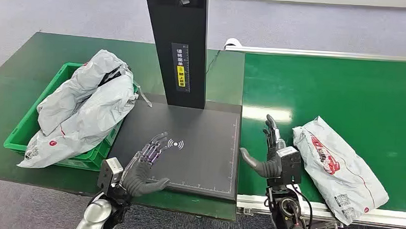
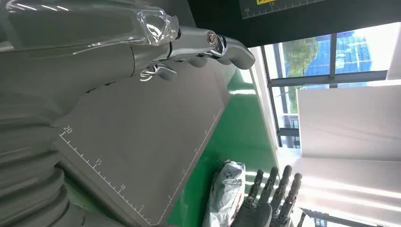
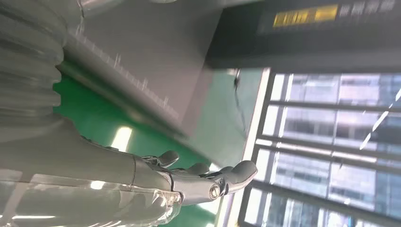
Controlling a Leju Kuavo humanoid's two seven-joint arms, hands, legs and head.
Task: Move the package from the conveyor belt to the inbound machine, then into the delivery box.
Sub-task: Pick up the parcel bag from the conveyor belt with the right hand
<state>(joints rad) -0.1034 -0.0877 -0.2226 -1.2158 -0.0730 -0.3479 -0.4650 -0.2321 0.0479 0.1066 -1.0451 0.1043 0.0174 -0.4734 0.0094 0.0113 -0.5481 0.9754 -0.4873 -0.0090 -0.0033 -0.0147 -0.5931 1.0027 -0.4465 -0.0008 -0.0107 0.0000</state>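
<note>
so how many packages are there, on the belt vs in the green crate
On the conveyor belt: 1, the white package with red print, beside the right hand
In the green crate: 2 grey packages, as far as the overlap lets me tell
Total: 3

Package (image 1: pixel 338 169): grey-white poly mailer with red print and small labels, crumpled, lying flat and slanted on the green conveyor belt (image 1: pixel 334 93), near its front edge, nothing gripping it

Inbound machine (image 1: pixel 189 144): dark flat scan plate with ruler marks along its edges and a white wireless symbol, black post rising at its back, just left of the belt

Delivery box (image 1: pixel 23 127): green crate left of the plate, heaped with grey mailers
</note>
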